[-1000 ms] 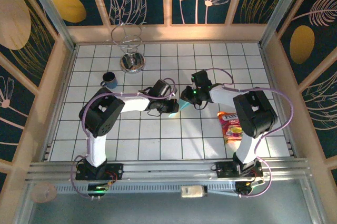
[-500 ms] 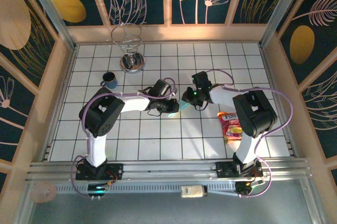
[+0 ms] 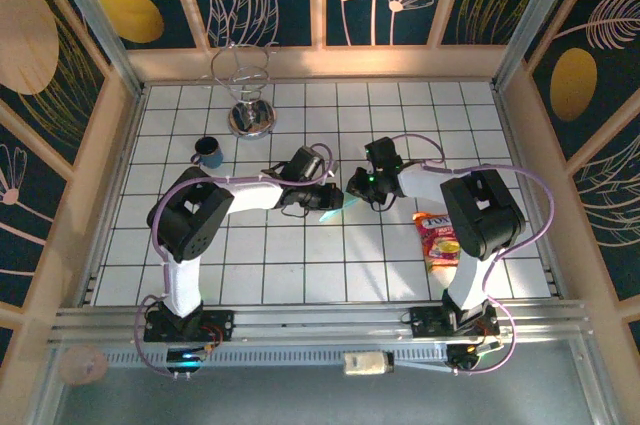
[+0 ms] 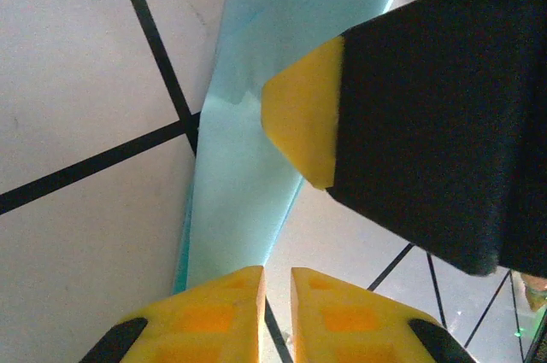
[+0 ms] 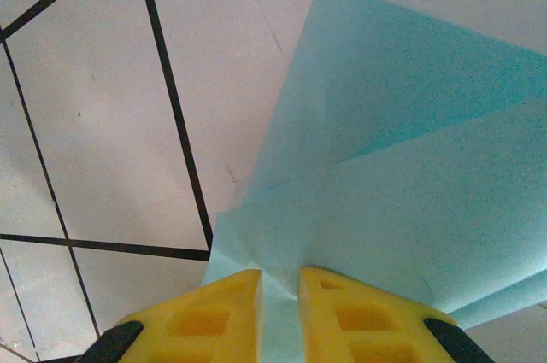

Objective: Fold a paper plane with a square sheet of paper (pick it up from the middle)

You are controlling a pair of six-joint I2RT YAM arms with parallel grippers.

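The light-blue paper plane [image 3: 334,209] is a narrow folded strip lying on the tiled floor between the two grippers. In the left wrist view the paper plane [image 4: 248,166] runs up from beside my left gripper [image 4: 278,282], whose yellow fingertips stand a slit apart with bare floor showing between them. The right gripper's yellow fingertip [image 4: 299,115] presses on the paper further along. In the right wrist view my right gripper [image 5: 280,282] is shut on a creased end of the paper plane [image 5: 402,149]. From above, the left gripper [image 3: 326,200] and right gripper [image 3: 354,188] nearly meet.
An orange-red snack packet [image 3: 438,238] lies on the floor near the right arm. A blue cup [image 3: 208,152] and a wire stand on a metal base [image 3: 247,105] sit at the back left. Wooden frame walls [image 3: 520,145] bound the tiled floor.
The left gripper's jaws have parted slightly. The visible paper has shifted a little down and to the left. The right gripper has barely moved.
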